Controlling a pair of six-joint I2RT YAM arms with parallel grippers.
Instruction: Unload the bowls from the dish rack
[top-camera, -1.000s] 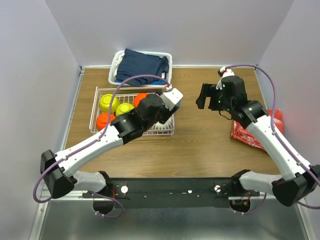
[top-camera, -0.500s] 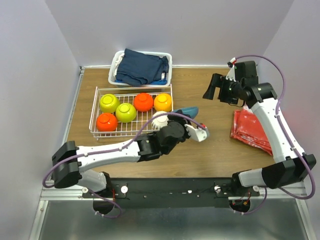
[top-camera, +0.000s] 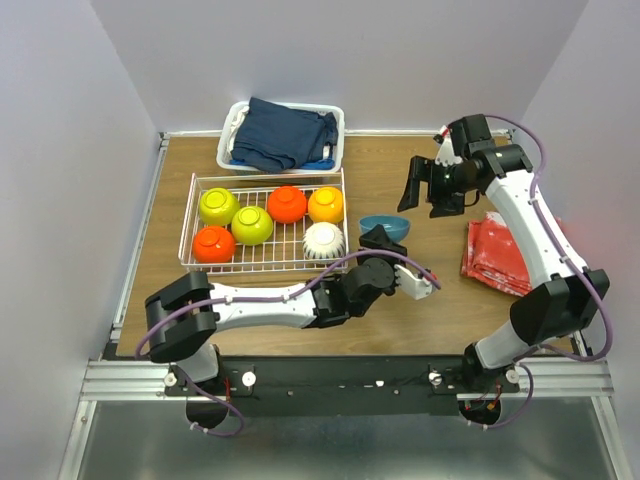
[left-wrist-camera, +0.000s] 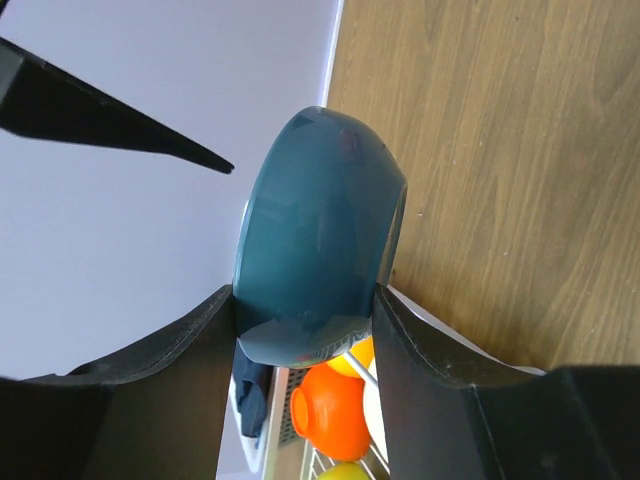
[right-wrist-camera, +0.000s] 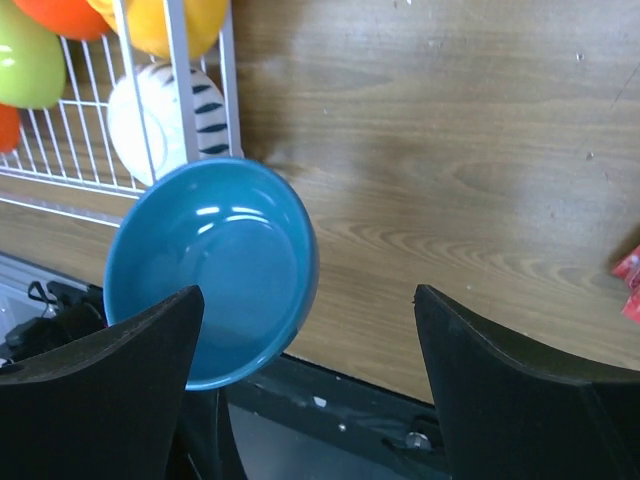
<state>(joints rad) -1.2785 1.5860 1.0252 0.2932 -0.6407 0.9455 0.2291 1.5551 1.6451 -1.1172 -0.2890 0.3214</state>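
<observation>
Blue bowl (left-wrist-camera: 315, 230) sits clamped inside the left tool (left-wrist-camera: 305, 300).

Right wrist view: glossy round blue bowl (right-wrist-camera: 215, 270) overlaps the edge of the white ribbed bowl (right-wrist-camera: 165, 110) in the white wire dish rack (right-wrist-camera: 176, 70). Lime-green bowl (right-wrist-camera: 25, 55) there is cut by the frame edge. Left wrist view: blue bowl hides only a corner of the rack.
</observation>
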